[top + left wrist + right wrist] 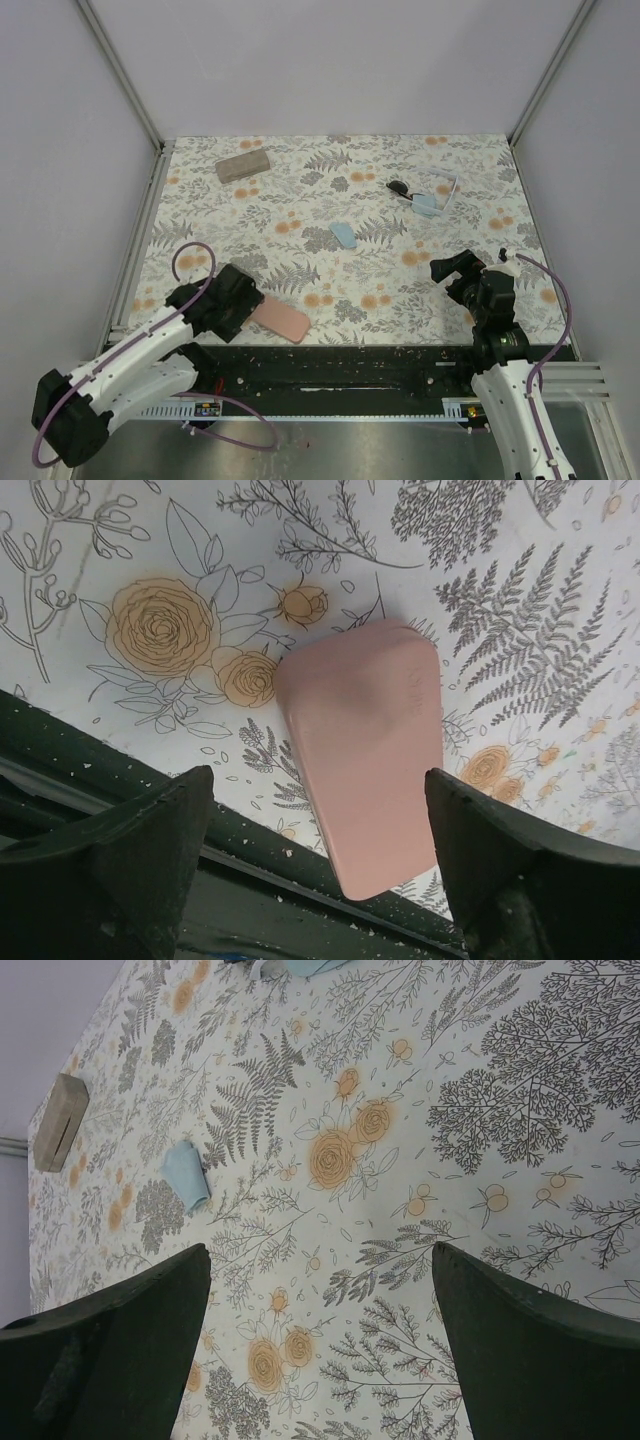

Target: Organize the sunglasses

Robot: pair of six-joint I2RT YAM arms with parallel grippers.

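1. At the near left edge of the table (480,160), the left gripper (318,777) hangs low with its jaws spread wide, grasping nothing.
2. A pink case (365,750) lies flat between those spread fingers, one end over the table's dark front rail. Neither finger appears to press on it.
3. At the near right, the right gripper (320,1250) hovers above bare patterned table. Its jaws are also released and hold nothing.
4. Around mid-table, a light blue cloth (343,235) lies by itself, well apart from both grippers.
5. Farther back on the right, a second light blue cloth (428,205) lies close to the sunglasses.
6. The black-framed sunglasses (399,187) rest on the table in the far right part, just left of that second cloth.
7. The white-framed sunglasses (447,188) lie just beside the black pair, on its right, against the second cloth. The frame overlaps the cloth's edge.
8. At the far left, a tan case (243,165) lies closed, well apart from everything else.
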